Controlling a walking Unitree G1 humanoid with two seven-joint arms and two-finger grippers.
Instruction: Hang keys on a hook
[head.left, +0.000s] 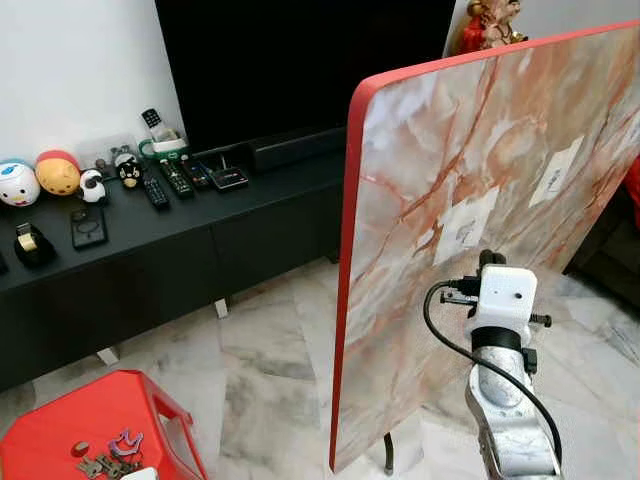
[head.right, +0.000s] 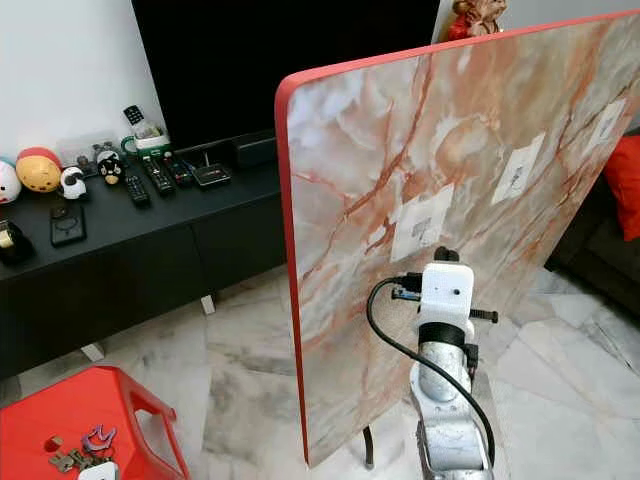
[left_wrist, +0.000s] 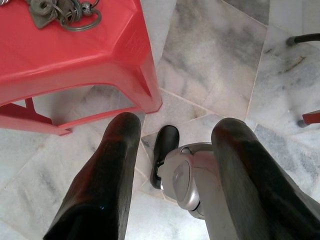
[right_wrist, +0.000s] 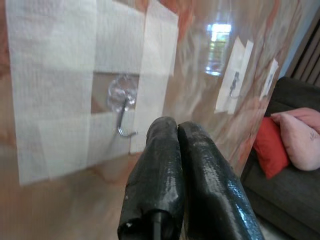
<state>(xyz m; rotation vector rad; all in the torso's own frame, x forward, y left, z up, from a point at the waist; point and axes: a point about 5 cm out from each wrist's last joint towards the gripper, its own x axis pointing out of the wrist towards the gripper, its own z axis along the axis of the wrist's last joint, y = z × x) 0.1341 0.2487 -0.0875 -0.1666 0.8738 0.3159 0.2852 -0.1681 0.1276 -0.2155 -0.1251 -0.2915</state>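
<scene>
while the right arm reaches forward, its right claw (right_wrist: 172, 135) is pressed together with nothing between the fingers, raised close to a marbled board (head.left: 420, 180) with a red rim that stands on edge on the floor. just beside the fingertips in the right wrist view, a small metal hook (right_wrist: 121, 107) sits on the board inside a frame of white tape (right_wrist: 55, 75); the claw is near it but not touching. further taped patches (right_wrist: 234, 75) with hooks follow along the same board.

the keys (left_wrist: 60, 10) lie in a bunch with a ring on top of a red stool (left_wrist: 75, 45), low on the robot's left, well apart from the board and the hook. the left claw (left_wrist: 170, 165) hangs above the pale marble floor (left_wrist: 225, 65) just beside the stool, its fingers spread apart and holding nothing; the robot's foot (left_wrist: 165, 150) shows between them.

behind the stool a long black desk (head.left: 200, 230) runs along the wall, carrying remote controls (head.left: 165, 180), small round figurines (head.left: 55, 172) and a tape roll (head.left: 28, 240) beneath a dark television (head.left: 300, 60). past the board a dark sofa (right_wrist: 295, 185) holds a red cushion (right_wrist: 270, 147) and a pink one (right_wrist: 300, 140).
</scene>
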